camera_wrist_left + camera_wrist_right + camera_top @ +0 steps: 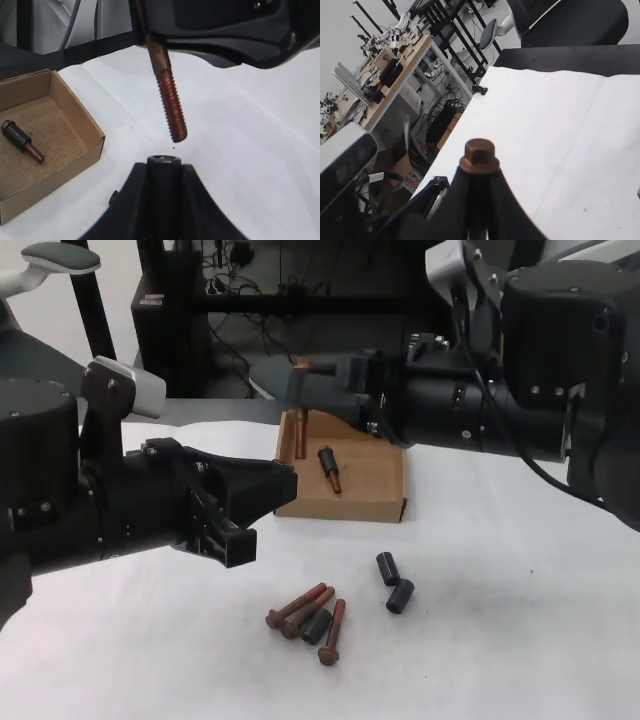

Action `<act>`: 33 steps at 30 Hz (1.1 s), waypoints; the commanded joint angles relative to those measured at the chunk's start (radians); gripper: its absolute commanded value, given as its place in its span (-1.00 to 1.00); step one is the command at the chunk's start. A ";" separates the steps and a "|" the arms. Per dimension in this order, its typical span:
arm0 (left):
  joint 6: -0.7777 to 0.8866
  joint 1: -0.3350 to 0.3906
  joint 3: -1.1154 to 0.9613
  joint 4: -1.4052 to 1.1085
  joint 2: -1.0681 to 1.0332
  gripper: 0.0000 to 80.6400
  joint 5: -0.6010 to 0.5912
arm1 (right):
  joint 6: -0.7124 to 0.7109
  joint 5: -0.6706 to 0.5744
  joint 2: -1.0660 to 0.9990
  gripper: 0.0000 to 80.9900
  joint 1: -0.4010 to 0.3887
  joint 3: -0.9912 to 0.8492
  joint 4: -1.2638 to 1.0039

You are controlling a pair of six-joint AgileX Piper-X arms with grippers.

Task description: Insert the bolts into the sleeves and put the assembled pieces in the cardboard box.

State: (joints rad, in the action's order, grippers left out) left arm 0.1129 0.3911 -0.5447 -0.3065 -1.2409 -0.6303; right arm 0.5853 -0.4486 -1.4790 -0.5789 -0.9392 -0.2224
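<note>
Holding bolt [167,100] tip just above sleeve [163,161], beside the cardboard box [340,508]
Right gripper [305,375] clamped on the bolt; left gripper [272,485] closed round the sleeve; one assembled piece [329,469] inside the box.

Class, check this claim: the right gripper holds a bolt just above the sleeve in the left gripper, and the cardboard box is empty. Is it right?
No. The cardboard box is not empty: the left wrist view shows one assembled piece in it. The rest stands: the right gripper holds a bolt just above the sleeve in the left gripper.
</note>
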 commanded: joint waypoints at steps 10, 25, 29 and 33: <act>0.022 0.028 -0.012 -0.020 0.001 -0.96 0.007 | 0.003 0.014 0.002 -0.99 0.000 -0.012 -0.024; 0.127 0.031 -0.012 -0.058 0.001 -0.96 0.135 | 0.045 0.070 0.002 -0.99 0.000 -0.012 -0.060; 0.142 0.031 -0.012 -0.068 0.001 -0.96 0.145 | 0.068 0.092 0.002 -0.99 0.000 -0.012 -0.060; 0.153 0.031 -0.012 -0.080 0.001 -0.96 0.145 | 0.068 0.096 0.002 -0.99 0.000 -0.012 -0.060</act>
State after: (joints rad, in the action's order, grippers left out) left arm 0.2574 0.4185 -0.5447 -0.3626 -1.2409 -0.4941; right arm 0.6451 -0.3615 -1.4790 -0.5789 -0.9394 -0.2620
